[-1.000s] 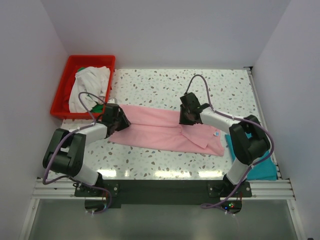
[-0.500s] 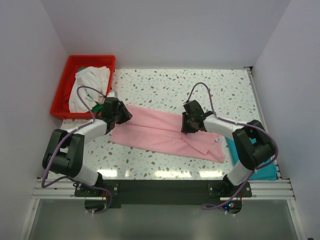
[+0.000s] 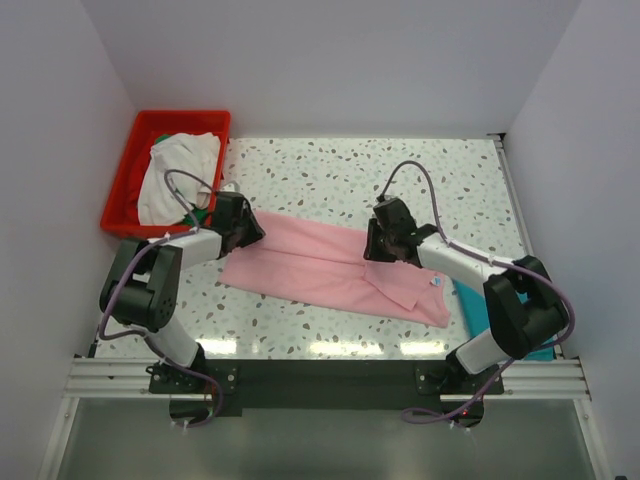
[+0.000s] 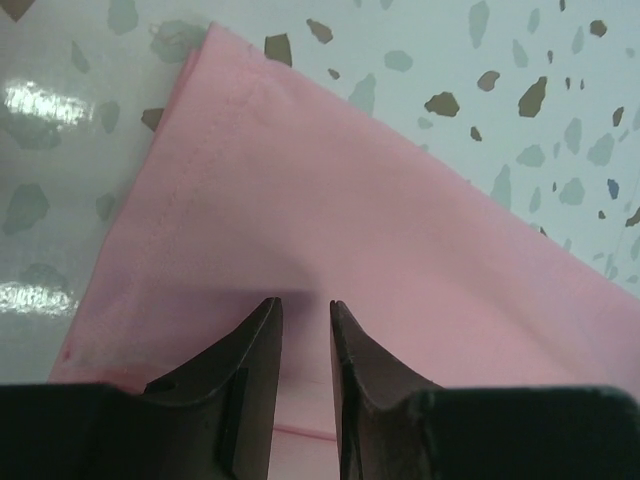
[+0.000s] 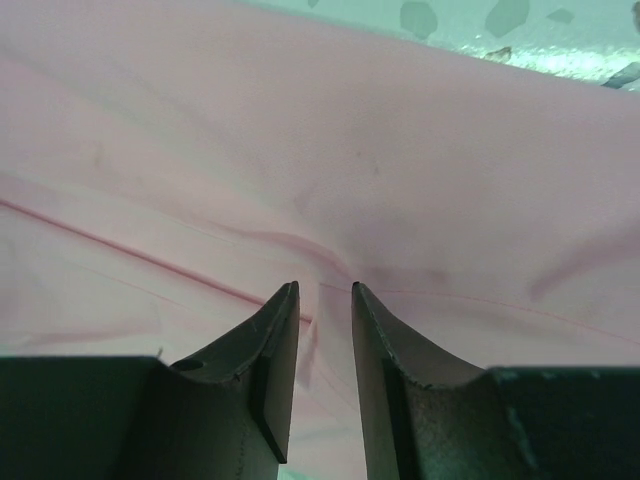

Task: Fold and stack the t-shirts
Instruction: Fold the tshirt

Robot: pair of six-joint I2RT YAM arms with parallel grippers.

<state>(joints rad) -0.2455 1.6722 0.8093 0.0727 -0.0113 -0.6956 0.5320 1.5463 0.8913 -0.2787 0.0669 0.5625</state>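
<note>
1. Pink shirt (image 3: pixel 330 265): lies flat on the table (image 3: pixel 320 170) as a long folded band, between both arms.
2. Left gripper (image 4: pixel 305 305): over the band's left end, near its corner; fingers narrowly apart; whether it grips cannot be told.
3. Right gripper (image 5: pixel 322 288): on the band's right part; fingers apart and opening over a crease of pink cloth.

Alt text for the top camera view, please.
A pink shirt lies folded lengthwise across a speckled table, the left claw at its left end, the right claw near its middle. A red crate with white cloth sits far left; a teal shirt lies at right.
</note>
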